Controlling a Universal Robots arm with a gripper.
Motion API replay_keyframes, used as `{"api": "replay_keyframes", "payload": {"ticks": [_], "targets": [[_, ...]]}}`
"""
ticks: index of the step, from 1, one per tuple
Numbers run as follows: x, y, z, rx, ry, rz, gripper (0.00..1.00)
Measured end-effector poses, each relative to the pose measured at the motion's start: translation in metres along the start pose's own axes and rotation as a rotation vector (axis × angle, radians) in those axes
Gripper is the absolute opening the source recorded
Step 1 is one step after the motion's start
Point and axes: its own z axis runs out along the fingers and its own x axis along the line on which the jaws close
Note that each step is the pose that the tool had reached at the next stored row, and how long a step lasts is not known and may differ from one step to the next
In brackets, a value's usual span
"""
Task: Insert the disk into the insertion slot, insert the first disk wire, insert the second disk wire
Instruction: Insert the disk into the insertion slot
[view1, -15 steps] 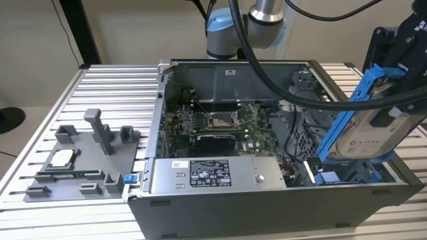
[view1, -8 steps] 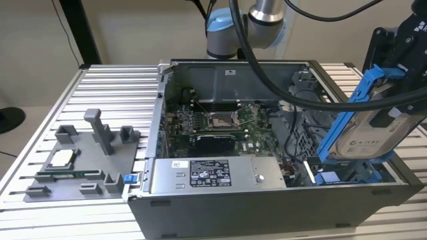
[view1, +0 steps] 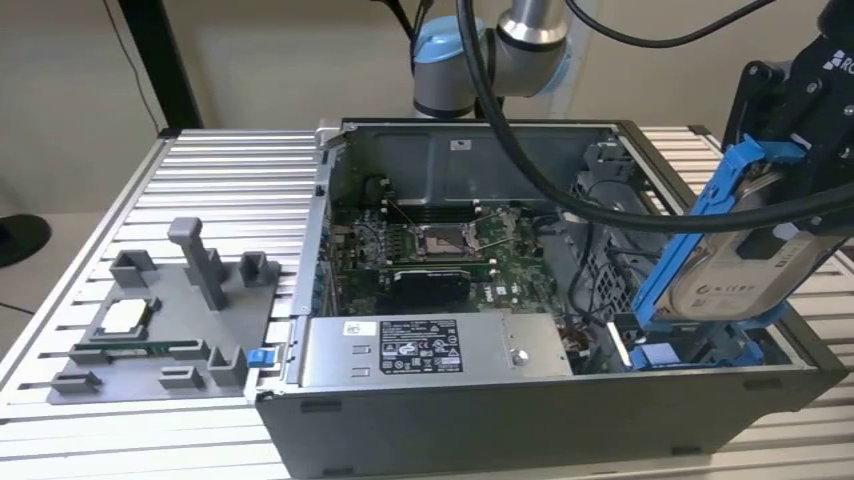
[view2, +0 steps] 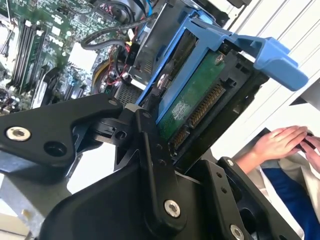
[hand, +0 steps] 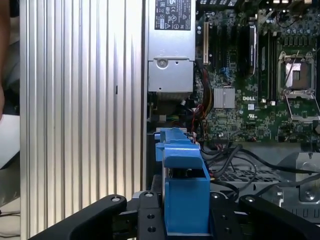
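My gripper (view1: 790, 195) is shut on the disk (view1: 734, 268), a silver-grey drive with a white label in a bright blue carrier frame (view1: 701, 215). The disk hangs steeply tilted above the open computer case's front corner, at the exterior view's right. Just below its lower end lies the insertion slot (view1: 694, 352) with its blue rails. In the second wrist view the disk's green circuit-board underside (view2: 192, 102) and its connector face the camera. In the first wrist view the blue carrier (hand: 182, 200) sits between my black fingers (hand: 145, 220). Thin red and black wires (view1: 581, 335) lie beside the slot.
A grey labelled power-supply box (view1: 420, 350) fills the case's front. The motherboard (view1: 441, 250) lies behind it. The arm's thick black cables (view1: 561, 190) cross over the case. A grey parts tray (view1: 160, 320) rests on the ribbed table at the exterior view's left. A person's hands (view2: 280, 142) are nearby.
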Motion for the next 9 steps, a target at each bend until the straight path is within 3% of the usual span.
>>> {"api": "replay_keyframes", "payload": {"ticks": [9], "targets": [[0.0000,-0.0012,0.0098,-0.0007,-0.0002,0.000,0.00]]}}
